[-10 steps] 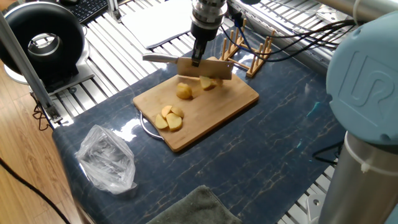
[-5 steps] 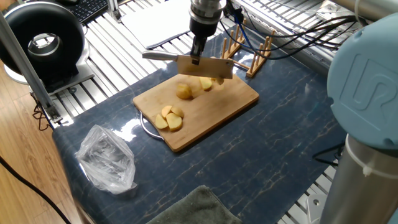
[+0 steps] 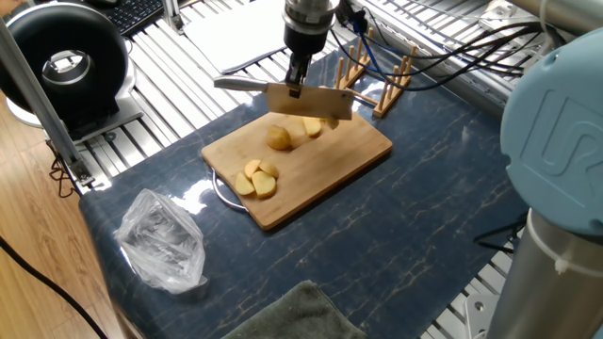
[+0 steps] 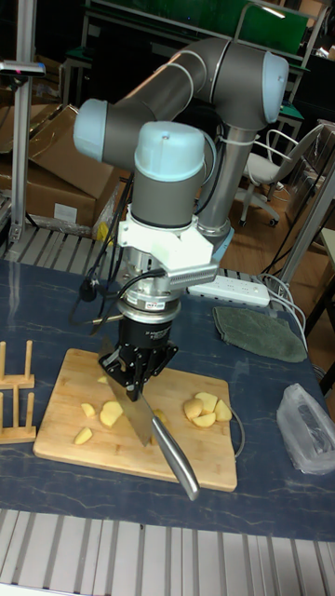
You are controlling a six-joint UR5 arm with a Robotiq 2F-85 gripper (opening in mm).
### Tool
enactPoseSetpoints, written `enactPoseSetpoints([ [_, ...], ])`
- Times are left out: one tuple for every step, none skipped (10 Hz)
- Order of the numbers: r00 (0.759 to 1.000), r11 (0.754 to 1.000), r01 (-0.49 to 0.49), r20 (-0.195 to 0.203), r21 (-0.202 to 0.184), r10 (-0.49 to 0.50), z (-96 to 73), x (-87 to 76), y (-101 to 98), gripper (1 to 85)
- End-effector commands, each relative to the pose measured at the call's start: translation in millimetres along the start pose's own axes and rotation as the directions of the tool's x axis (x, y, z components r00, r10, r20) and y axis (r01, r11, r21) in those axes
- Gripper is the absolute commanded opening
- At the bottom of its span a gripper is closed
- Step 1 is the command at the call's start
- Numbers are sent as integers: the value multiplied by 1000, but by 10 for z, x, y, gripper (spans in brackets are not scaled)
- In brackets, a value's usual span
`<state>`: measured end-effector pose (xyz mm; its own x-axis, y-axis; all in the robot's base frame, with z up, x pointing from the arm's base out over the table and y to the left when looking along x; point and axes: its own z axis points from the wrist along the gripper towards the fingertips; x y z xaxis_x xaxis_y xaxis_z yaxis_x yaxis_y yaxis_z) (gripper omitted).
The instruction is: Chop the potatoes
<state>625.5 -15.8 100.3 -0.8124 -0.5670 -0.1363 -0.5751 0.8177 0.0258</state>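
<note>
The gripper [image 3: 298,83] is clamping a knife [image 3: 306,101], its blade hanging just above the potatoes [image 3: 279,138] on the board [image 3: 349,155].

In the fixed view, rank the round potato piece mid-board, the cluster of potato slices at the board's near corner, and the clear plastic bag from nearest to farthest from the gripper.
Measured from the gripper:
1. Round potato piece, mid-board, just below the held knife.
2. Cluster of potato slices, toward the board's near-left corner.
3. Clear plastic bag, off the bamboo board, on the table's left side.

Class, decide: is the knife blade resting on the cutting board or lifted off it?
Lifted. The knife, clamped in the pincer, hangs above the potatoes, clear of the board.
</note>
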Motion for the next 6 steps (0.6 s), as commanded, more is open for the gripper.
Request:
enactPoseSetpoints([
  [997,997,79,2,0,-79,46,12,13,10],
  [994,994,108,-20,13,-108,22,67,-10,10],
  [988,988,150,-41,25,-149,-8,124,-43,10],
  [985,986,167,-49,16,-166,-20,162,-23,10],
  [985,986,166,-46,2,-166,-26,192,20,10],
  [986,987,160,-39,-14,-161,-23,205,68,10],
])
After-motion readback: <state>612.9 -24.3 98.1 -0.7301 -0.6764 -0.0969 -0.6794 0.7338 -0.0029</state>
